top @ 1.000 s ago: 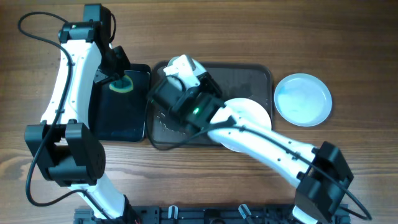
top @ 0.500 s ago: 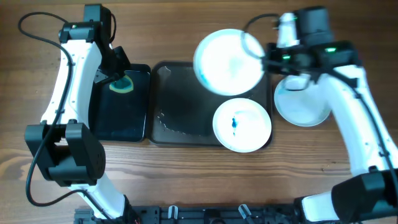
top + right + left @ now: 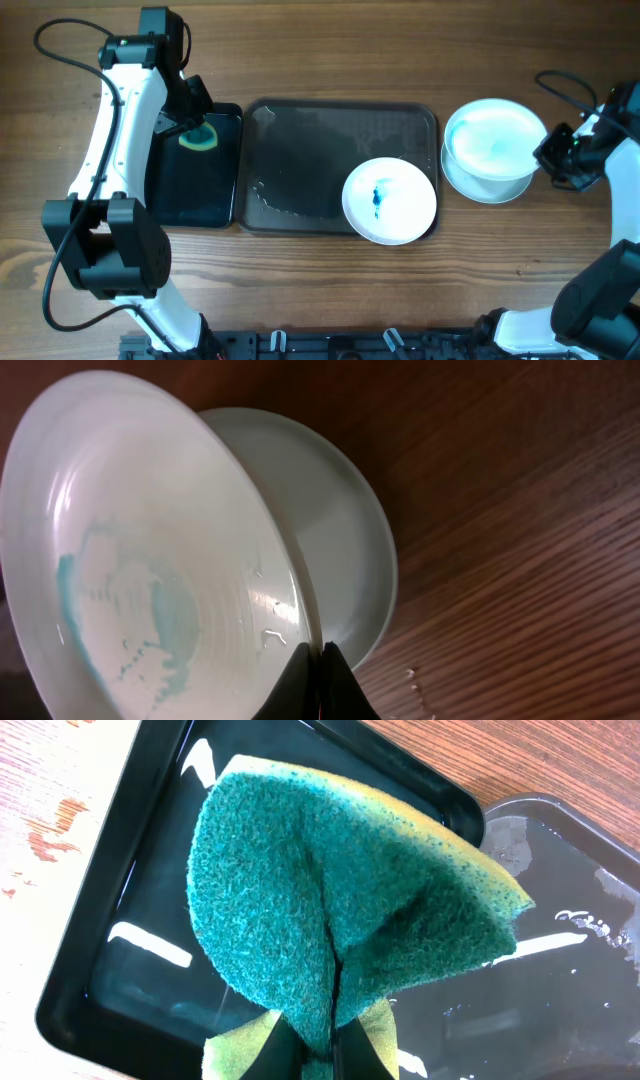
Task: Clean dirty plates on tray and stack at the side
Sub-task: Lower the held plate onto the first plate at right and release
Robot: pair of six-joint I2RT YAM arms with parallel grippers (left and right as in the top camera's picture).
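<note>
My right tool [image 3: 318,682] is clamped on the rim of a white plate [image 3: 150,560], faintly smeared blue. It holds the plate tilted over a second plate [image 3: 350,540], which lies on the counter [image 3: 520,560] just right of the grey tray [image 3: 300,150]. A third plate [image 3: 390,200], with a blue streak at its centre, sits in the tray's front right corner. My left tool [image 3: 325,1055] pinches a folded green sponge [image 3: 340,890] above the small black tray [image 3: 90,980].

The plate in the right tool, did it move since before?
Yes. The held plate, gripped by the right tool, went right, from above the tray to over the other plate beside it.
</note>
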